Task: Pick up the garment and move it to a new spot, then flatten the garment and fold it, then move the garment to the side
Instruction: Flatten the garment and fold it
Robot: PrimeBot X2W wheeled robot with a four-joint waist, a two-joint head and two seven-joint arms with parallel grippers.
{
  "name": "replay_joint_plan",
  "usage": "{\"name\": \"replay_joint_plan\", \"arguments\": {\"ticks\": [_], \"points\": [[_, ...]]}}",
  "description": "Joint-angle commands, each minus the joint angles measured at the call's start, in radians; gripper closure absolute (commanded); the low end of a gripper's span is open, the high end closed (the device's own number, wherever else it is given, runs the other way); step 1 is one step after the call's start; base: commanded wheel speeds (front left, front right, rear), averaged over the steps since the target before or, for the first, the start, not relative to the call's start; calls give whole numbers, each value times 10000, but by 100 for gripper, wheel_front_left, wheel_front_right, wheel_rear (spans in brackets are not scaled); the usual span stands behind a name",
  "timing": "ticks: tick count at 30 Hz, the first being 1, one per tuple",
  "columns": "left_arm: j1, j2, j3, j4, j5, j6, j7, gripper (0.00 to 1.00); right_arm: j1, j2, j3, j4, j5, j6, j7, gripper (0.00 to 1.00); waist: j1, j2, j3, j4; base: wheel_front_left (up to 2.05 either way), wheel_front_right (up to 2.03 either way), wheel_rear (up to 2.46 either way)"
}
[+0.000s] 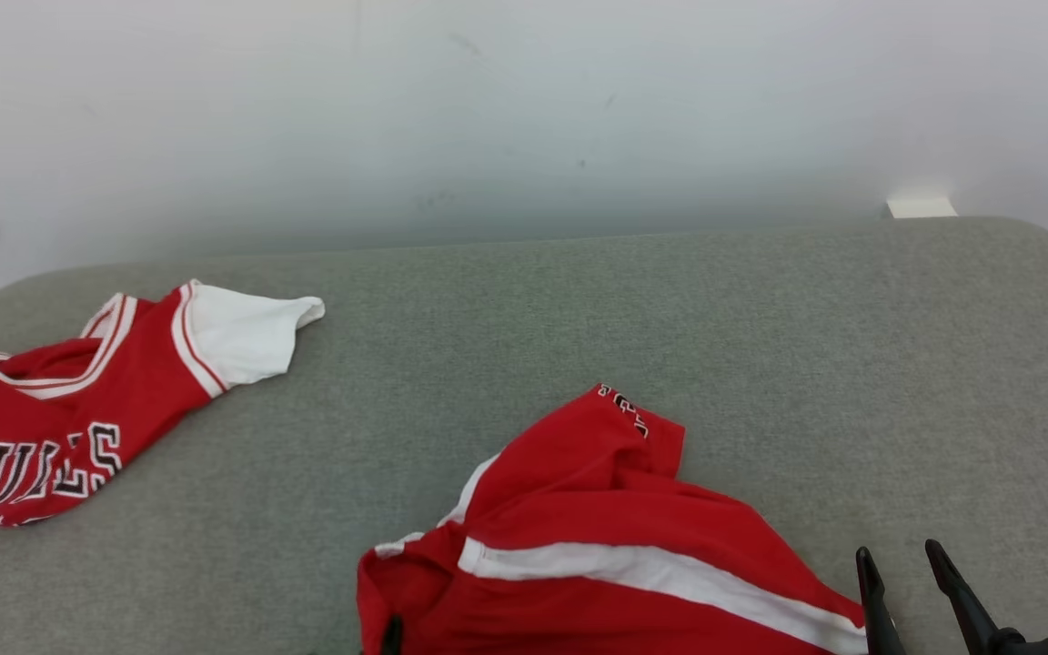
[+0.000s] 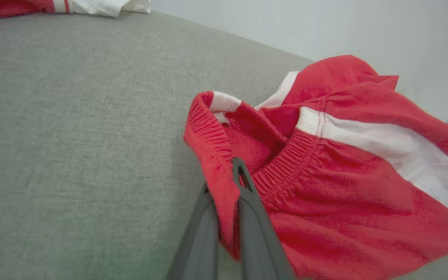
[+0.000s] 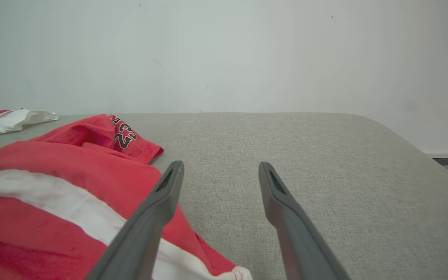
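In the head view the bottom edge cuts off the near part of the red shorts (image 1: 597, 546) and the wrist behind the right hand (image 1: 899, 549), the left edge cuts through the jersey (image 1: 60, 409) and its black lettering, and the print on the shorts' leg is too small to read. In the left wrist view the pinched waistband covers one fingertip of the left hand (image 2: 224, 181), and the shorts run off the right and bottom edges. In the right wrist view a finger (image 3: 150, 217) of the right hand hides part of the shorts' white stripe.
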Motion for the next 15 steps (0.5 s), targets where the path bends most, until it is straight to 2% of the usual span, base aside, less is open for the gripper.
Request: {"name": "replay_joint_plan", "arguments": {"ticks": [1, 2, 3, 4, 9, 10, 11, 15], "points": [[189, -49, 77, 236, 252, -185, -3, 100, 142, -69, 34, 35, -45, -29, 10, 0, 0, 0, -137, 297, 0, 0, 0], [244, -72, 135, 412, 315, -262, -3, 100, 171, -87, 32, 49, -39, -29, 10, 0, 0, 0, -176, 379, 0, 0, 0], [279, -129, 247, 530, 341, -314, -3, 91, 193, -100, 29, 52, -35, -29, 10, 0, 0, 0, -209, 448, 0, 0, 0], [314, -193, 369, 648, 360, -366, -3, 78, 194, -106, 22, 53, -36, -29, 10, 0, 0, 0, -239, 505, 0, 0, 0], [476, -431, 856, 830, 639, -618, -4, 71, 229, -117, 29, 59, -13, -29, 10, 0, 0, 0, -340, 701, 0, 0, 0], [476, -458, 919, 780, 758, -671, -4, 48, 245, -119, 24, 49, -10, -29, 10, 0, 0, 0, -351, 732, 0, 0, 0], [489, -470, 1005, 717, 857, -710, -4, 0, 262, -117, 16, 39, -12, -29, 10, 0, 0, 0, -364, 760, 0, 0, 0], [673, -481, 1504, 158, 1472, -619, -4, 0, 334, -109, 21, 3, -7, -29, 10, 0, 0, 0, -438, 776, 0, 0, 0]]}}
